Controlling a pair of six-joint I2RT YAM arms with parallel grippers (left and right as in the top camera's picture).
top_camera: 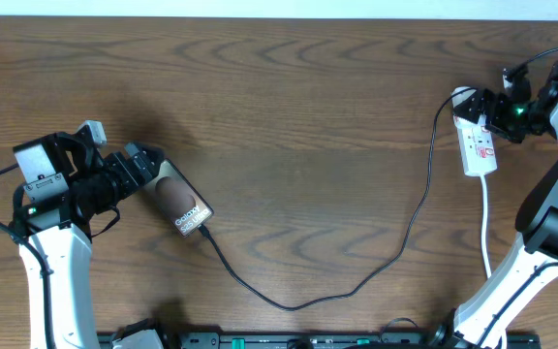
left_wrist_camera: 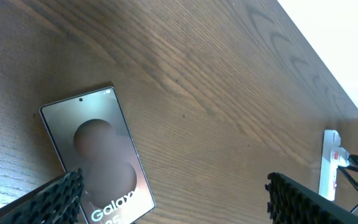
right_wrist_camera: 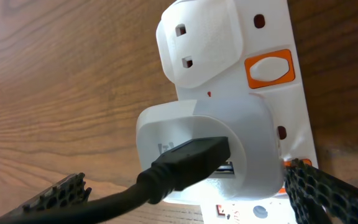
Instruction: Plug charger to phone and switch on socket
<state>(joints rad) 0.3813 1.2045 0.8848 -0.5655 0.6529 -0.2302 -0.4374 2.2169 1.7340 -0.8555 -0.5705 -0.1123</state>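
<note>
Dark wood worktop [top_camera: 289,116]; phone [top_camera: 184,206] lies flat on the left part, face up, set at a diagonal, white "Galaxy" lettering near its lower end. Left claw [top_camera: 151,167] sits at the phone's upper end; in the left wrist view its fingers [left_wrist_camera: 48,199] are spread wide, one to each side of the frame. The near finger overlaps the phone's corner in that view; cannot tell if it touches; nothing is pinched.

Charger [top_camera: 356,286]: thin black cable; one end meets the phone's lower edge, but cannot tell if the tip is fully seated. From there it sags toward the near edge of the worktop, then climbs right and up to the socket [top_camera: 480,145].

Socket is a white strip at the far right of the worktop, well apart from the phone; red marks on top; white cord [top_camera: 485,223] runs off its near end toward the right arm's base. Right claw [top_camera: 497,111] hangs over the socket's far end; in the right wrist view its fingers [right_wrist_camera: 328,193] are spread, one to each side of a white adapter [right_wrist_camera: 229,137], gripping nothing. The adapter is pushed into the strip, and the charger's black connector is plugged into the adapter's face. An orange switch [right_wrist_camera: 269,67] lies on the strip beside the empty outlet next to it; cannot tell on or off.
</note>
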